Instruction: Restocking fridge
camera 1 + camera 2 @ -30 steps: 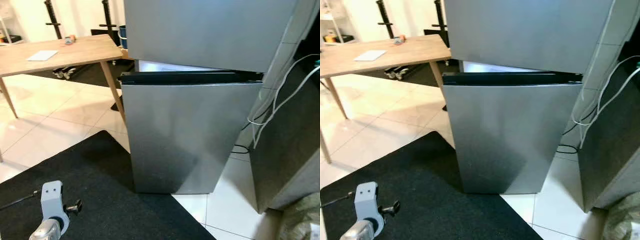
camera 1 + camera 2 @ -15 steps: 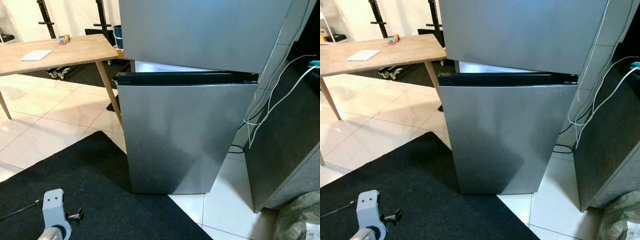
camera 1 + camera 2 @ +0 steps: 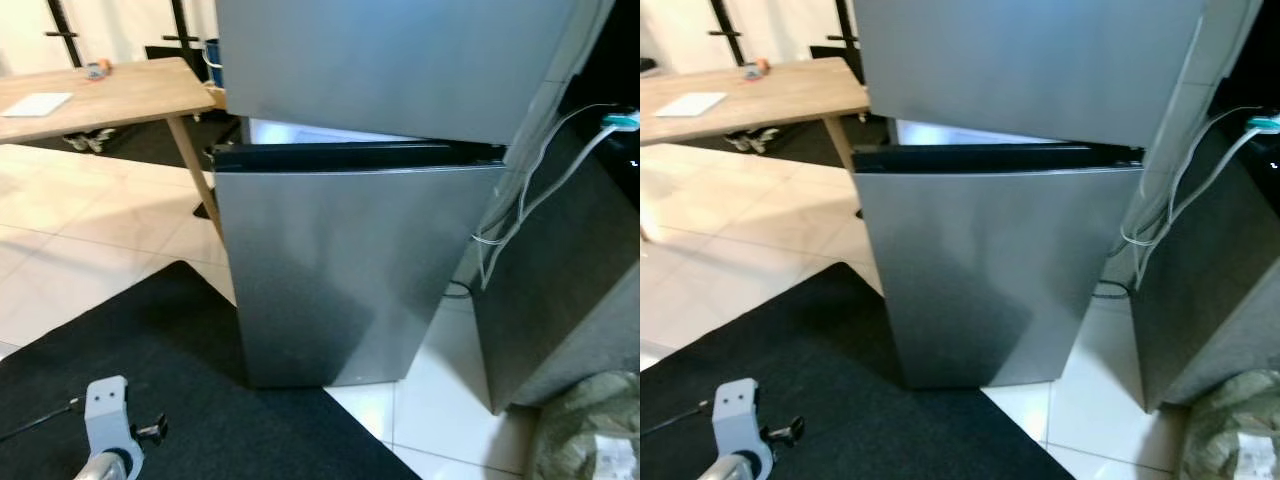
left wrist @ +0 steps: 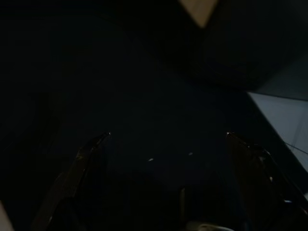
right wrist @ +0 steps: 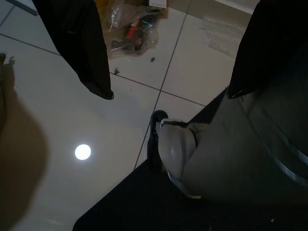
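Observation:
A stainless two-door fridge stands straight ahead. Its upper door point(image 3: 390, 60) is closed flat. The lower door point(image 3: 340, 270) is slightly ajar, with a lit gap point(image 3: 300, 133) above its black top edge. My left arm point(image 3: 105, 430) hangs low at the bottom left over the mat. In the dark left wrist view the left gripper point(image 4: 168, 144) is open, its fingers point(image 4: 89, 156) wide apart over a dark surface. The right gripper point(image 5: 171, 72) is open too, its fingers point(image 5: 82, 43) pointing down at the tiled floor beside my foot point(image 5: 175, 149).
A wooden table point(image 3: 100, 90) stands to the left of the fridge. A black mat point(image 3: 150, 350) lies under me. White cables point(image 3: 520, 200) hang between the fridge and a dark cabinet point(image 3: 560, 290). A plastic bag point(image 3: 590, 430) lies on the floor at the right.
The whole picture has slid left and the table has moved toward the edge, so the camera has turned. The lower door's gap looks the same.

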Robot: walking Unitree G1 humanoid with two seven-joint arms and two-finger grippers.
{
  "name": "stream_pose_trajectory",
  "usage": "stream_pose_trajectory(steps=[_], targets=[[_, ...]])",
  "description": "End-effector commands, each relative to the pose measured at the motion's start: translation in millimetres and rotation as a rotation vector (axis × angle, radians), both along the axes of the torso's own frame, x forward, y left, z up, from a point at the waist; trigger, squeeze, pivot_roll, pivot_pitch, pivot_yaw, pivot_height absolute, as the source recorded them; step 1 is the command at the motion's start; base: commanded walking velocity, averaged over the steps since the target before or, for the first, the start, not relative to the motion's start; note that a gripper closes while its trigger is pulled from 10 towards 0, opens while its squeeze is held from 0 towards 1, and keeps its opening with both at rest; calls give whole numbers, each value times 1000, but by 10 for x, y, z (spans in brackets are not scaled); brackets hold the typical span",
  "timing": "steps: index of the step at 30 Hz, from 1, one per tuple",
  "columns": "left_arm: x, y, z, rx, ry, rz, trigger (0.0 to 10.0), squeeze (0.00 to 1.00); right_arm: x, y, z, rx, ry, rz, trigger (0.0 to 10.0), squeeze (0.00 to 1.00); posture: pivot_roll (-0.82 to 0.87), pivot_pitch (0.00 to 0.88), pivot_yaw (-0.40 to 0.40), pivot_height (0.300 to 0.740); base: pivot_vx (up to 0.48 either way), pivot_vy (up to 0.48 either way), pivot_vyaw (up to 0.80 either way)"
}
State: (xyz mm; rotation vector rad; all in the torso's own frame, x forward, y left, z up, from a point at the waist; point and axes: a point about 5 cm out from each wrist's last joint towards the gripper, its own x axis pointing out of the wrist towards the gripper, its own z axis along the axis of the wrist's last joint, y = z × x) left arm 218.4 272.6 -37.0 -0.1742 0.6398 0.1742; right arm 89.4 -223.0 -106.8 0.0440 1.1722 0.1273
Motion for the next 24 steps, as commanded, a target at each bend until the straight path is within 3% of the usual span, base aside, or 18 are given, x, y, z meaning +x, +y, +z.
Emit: stream_pose_trajectory(steps=[1, 24], targets=[[-5, -36, -18, -3, 10, -15, 10000, 0, -44, 17, -13, 5, 16, 9, 10000, 0, -86, 32, 26, 740, 315, 0, 0], [57, -123, -3, -10, -8, -64, 10000, 0, -32, 19, -13, -2, 19, 20, 10000, 0, -81, 24, 24, 740, 338, 0, 0]])
